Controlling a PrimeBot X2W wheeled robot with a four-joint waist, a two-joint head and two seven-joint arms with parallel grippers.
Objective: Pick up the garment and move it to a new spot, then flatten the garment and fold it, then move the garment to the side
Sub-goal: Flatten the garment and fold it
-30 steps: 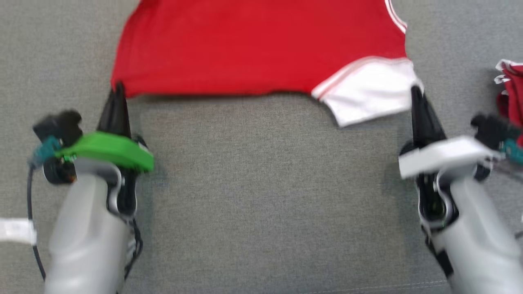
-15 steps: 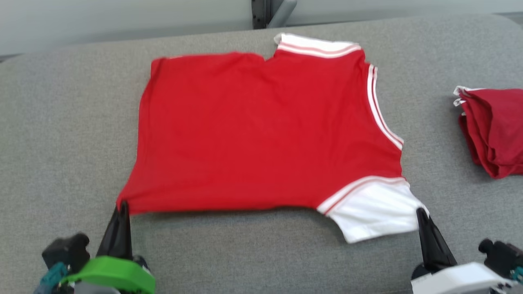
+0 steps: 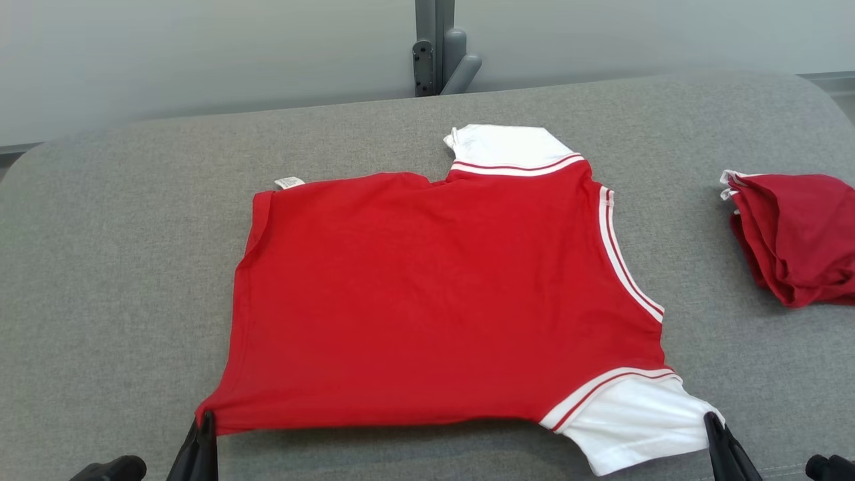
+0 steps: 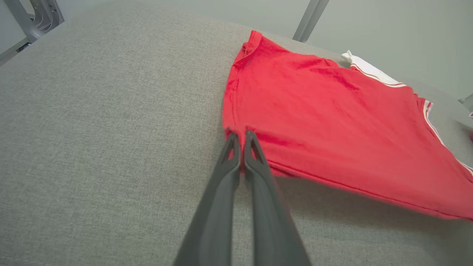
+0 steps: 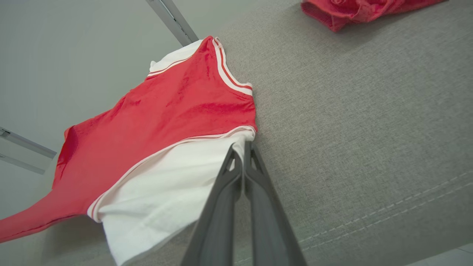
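The garment (image 3: pixel 427 294) is a red shirt with white, red-striped sleeves, lying spread on the grey padded table (image 3: pixel 120 280). Its near edge is lifted slightly off the surface. My left gripper (image 3: pixel 204 417) is shut on the garment's near left corner (image 4: pixel 240 135). My right gripper (image 3: pixel 711 419) is shut on the corner of the near white sleeve (image 5: pixel 244 145). In both wrist views the fingers (image 4: pixel 236 155) lie pressed together with cloth pinched at the tips.
A second red cloth (image 3: pixel 795 234), bunched, lies at the table's right edge and also appears as a crumpled heap (image 5: pixel 362 9) at the top of the right wrist view. A grey metal post (image 3: pixel 434 47) stands behind the table's far edge.
The head view has tilted up, so the whole garment and the table's far edge now show. Both grippers stay shut on the garment's near corners.
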